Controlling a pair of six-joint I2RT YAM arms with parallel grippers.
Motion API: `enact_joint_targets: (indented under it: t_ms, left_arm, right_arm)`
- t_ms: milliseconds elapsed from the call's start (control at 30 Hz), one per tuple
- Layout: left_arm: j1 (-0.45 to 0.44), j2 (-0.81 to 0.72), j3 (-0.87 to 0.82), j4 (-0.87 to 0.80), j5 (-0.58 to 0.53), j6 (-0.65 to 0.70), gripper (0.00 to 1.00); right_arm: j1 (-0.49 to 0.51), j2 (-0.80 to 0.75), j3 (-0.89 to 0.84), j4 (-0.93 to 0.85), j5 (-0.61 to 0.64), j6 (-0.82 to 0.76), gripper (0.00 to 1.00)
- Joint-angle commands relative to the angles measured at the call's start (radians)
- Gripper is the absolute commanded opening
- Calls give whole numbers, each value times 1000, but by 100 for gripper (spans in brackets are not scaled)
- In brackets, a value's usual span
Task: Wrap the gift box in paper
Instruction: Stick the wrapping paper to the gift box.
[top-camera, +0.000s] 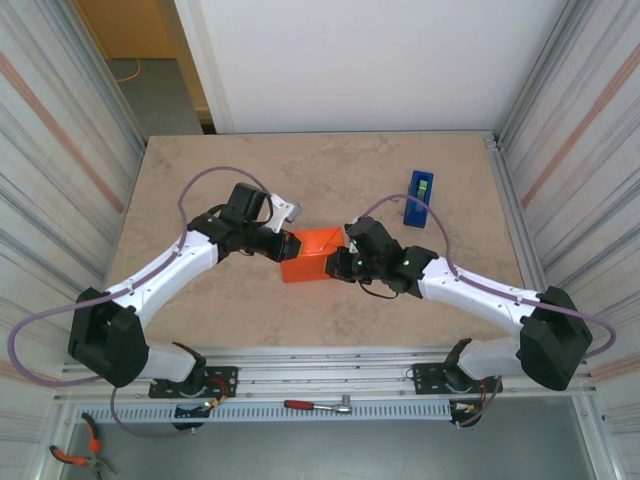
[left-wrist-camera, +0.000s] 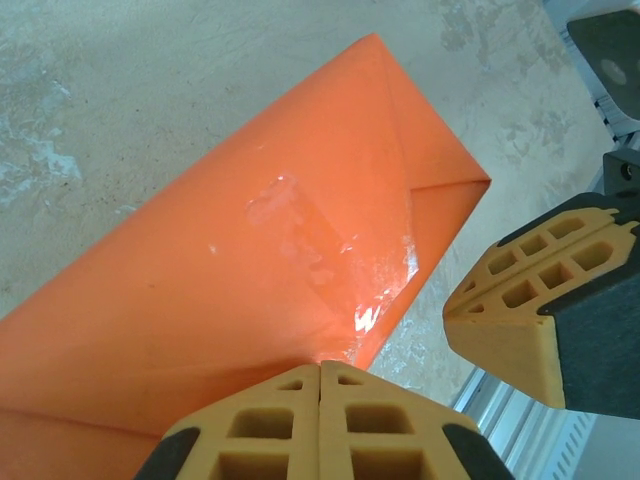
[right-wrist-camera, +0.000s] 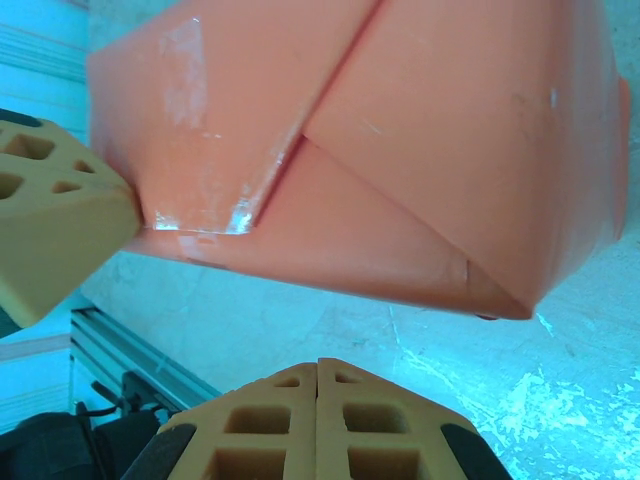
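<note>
Orange paper (top-camera: 312, 254), folded and taped box-shaped, sits mid table (top-camera: 200, 180). Left gripper (top-camera: 286, 244) and right gripper (top-camera: 342, 263) flank it, fingers together. Blue tape dispenser (top-camera: 419, 198) lies near the far right edge.

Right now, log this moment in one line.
bright orange paper-wrapped box, taped, centre | left jaws shut, right jaws shut, flanking it | blue tape dispenser back right

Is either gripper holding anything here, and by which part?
Nothing is held. The left gripper is shut, tips against the orange paper; the right gripper is shut, just clear of it.
</note>
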Motion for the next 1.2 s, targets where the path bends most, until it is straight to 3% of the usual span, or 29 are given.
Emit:
enact_joint_targets:
  t_ms: [0,100,367,433,600,933,1167]
  left_arm:
    - [5,-17,70,-14,49,-21,12]
    - [13,-21,93,4,53,-51,21]
    - [37,-38,79,78,-12,-140,28]
    - [39,-40,56,96,-34,-149,26]
    - [42,-41,-10,140,-62,-160,9]
    - [46,-50,-84,160,-88,-155,7]
    - [47,-52,-102,160,-87,-154,4]
  right_arm:
    - [8,-51,0,17,1,-20,0]
    - [1,-72,26,-2,12,-38,0]
    - [-110,-13,116,34,-70,-57,0]
    - [-131,27,159,42,-97,-65,0]
    - [-145,155,259,56,-143,-79,0]
    - [-137,362,349,90,-187,-72,0]
    - [-136,365,271,117,-182,-45,0]
